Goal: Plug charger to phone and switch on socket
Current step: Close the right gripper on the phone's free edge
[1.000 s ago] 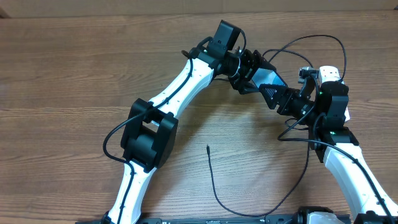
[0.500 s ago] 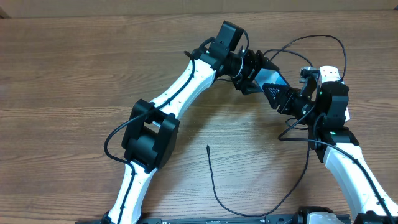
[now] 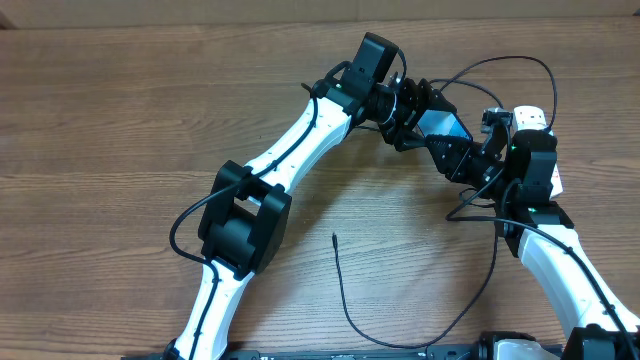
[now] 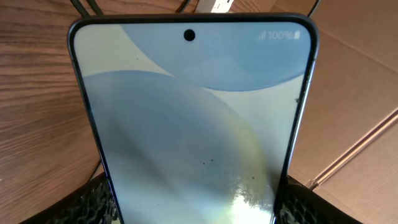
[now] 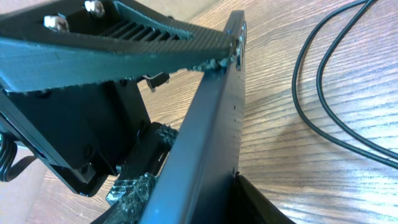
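Note:
The phone [image 3: 441, 124], light blue screen, is held up off the table between both arms at the back right. My left gripper [image 3: 418, 112] is shut across its width; its mesh pads [image 4: 93, 202] press both long edges of the phone [image 4: 193, 118]. My right gripper [image 3: 455, 157] is closing on the phone's thin body [image 5: 214, 118], with one taped pad [image 5: 134, 190] toward one face and the other finger [image 5: 264, 205] toward the opposite face. The charger lies loose on the table, its connector tip [image 3: 333, 238] free near the middle. The white socket [image 3: 531, 117] shows partly behind the right arm.
The charger's black cable [image 3: 347, 305] [image 3: 520, 62] curves toward the front edge and loops behind the right arm. A stretch of black cable [image 5: 311, 106] lies on the wood beside the phone. Cardboard [image 4: 360, 124] borders the table at the back.
My right jaws have closed partway toward the phone. The left arm has carried the phone slightly right and toward the back. The charger tip has not moved.

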`<control>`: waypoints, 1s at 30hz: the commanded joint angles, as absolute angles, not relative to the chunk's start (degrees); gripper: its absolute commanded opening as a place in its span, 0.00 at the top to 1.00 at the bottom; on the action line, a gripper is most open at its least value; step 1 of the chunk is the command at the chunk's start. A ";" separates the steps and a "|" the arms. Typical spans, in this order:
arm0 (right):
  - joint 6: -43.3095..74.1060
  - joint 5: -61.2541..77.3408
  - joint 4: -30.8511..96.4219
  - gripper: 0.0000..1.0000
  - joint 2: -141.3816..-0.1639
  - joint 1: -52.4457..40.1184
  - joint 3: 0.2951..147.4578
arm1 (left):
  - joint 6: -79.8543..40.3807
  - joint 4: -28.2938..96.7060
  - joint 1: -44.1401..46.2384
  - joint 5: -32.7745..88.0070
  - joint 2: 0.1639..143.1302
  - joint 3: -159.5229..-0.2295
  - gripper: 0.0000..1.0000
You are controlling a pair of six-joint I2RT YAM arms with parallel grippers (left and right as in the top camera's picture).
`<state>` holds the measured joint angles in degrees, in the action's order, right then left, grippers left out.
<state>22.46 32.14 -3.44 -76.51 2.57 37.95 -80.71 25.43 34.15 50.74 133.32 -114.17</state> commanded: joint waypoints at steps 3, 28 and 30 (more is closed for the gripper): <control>22.26 33.06 -5.02 0.66 -76.64 2.20 39.40 | -81.21 25.04 35.33 53.45 133.60 -116.05 0.96; 22.48 33.08 -5.61 0.96 -76.64 2.20 39.40 | -80.97 25.06 35.33 53.43 133.60 -116.05 0.96; 22.48 33.10 -5.61 0.96 -76.64 2.20 39.40 | -80.90 25.06 35.33 53.43 133.60 -116.05 0.64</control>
